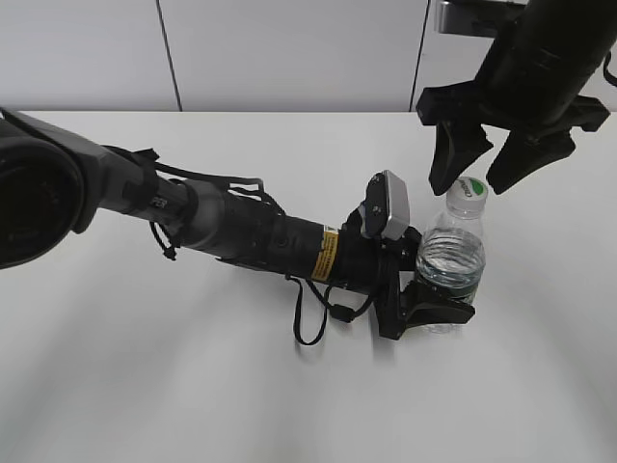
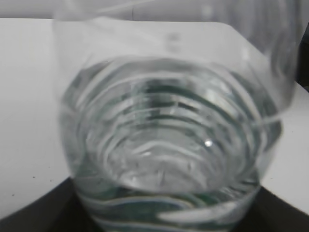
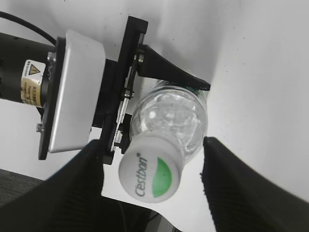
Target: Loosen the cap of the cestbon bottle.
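Note:
The cestbon bottle (image 1: pixel 451 260) stands upright on the white table, clear plastic. My left gripper (image 1: pixel 439 307) is shut on its lower body; the bottle (image 2: pixel 169 145) fills the left wrist view. The white cap (image 1: pixel 469 190) with its green patch sits on the neck. My right gripper (image 1: pixel 479 164) hangs open just above the cap, one finger on each side, not touching it. In the right wrist view the cap (image 3: pixel 150 173) lies between the open fingers (image 3: pixel 153 166), above the bottle (image 3: pixel 171 118).
The left arm (image 1: pixel 241 231) lies across the table from the left, with a loose black cable loop (image 1: pixel 313 318) under it. The white table (image 1: pixel 540 386) runs to a pale wall at the back.

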You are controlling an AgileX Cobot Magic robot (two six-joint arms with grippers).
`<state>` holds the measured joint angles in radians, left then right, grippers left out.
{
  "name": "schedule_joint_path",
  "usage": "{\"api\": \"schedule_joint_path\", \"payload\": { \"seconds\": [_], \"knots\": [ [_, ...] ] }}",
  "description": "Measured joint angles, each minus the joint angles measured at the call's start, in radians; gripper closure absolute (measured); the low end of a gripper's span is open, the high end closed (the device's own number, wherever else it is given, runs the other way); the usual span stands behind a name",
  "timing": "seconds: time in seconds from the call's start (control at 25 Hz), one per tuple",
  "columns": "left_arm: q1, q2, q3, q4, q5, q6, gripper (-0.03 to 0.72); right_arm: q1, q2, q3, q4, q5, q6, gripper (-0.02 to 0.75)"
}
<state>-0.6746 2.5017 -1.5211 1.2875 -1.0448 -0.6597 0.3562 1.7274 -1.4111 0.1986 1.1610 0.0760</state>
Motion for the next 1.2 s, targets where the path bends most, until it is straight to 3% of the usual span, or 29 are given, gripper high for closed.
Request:
{"api": "schedule_joint_path", "payload": {
  "seconds": [0.52,0.6,0.76,1.0,1.2],
  "knots": [
    [0.000,0.000,0.000,0.000,0.000,0.000,0.189,0.000,0.032,0.001,0.005,0.026,-0.010,0.256],
    [0.000,0.000,0.000,0.000,0.000,0.000,0.189,0.000,0.032,0.001,0.005,0.027,-0.010,0.281],
    [0.000,0.000,0.000,0.000,0.001,0.000,0.189,0.000,0.032,0.001,0.004,0.029,-0.021,0.414],
    [0.000,0.000,0.000,0.000,0.001,-0.002,0.189,0.000,0.032,0.001,-0.001,0.037,-0.070,0.419],
    [0.000,0.000,0.000,0.001,0.001,-0.002,0.189,0.000,0.032,0.000,-0.003,0.038,-0.248,0.423]
  ]
}}
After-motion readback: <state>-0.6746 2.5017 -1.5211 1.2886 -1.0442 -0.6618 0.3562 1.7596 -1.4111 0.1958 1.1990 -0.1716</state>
